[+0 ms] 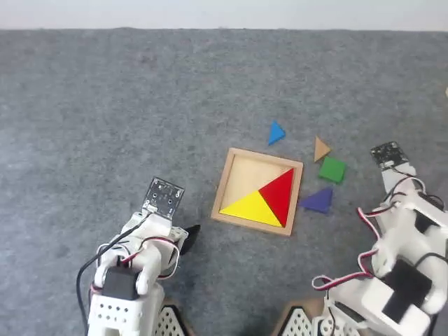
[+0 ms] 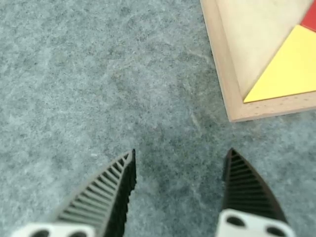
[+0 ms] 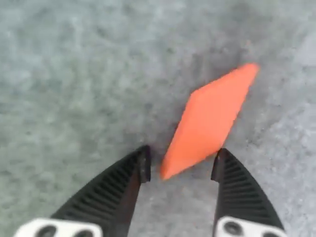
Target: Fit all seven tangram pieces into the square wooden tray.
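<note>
One red triangle point(image 1: 281, 192) and one yellow triangle point(image 1: 250, 206) inside tray point(image 1: 222, 187)

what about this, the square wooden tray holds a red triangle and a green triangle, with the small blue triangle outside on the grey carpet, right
No. Beside the red triangle in the square wooden tray lies a yellow triangle, not a green one; the high view shows it. The small blue triangle is outside on the grey carpet.

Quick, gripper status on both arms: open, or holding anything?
Left gripper: open, empty, over the mat beside the tray corner.
Right gripper: open, astride one end of the orange piece, not clamped on it.
</note>
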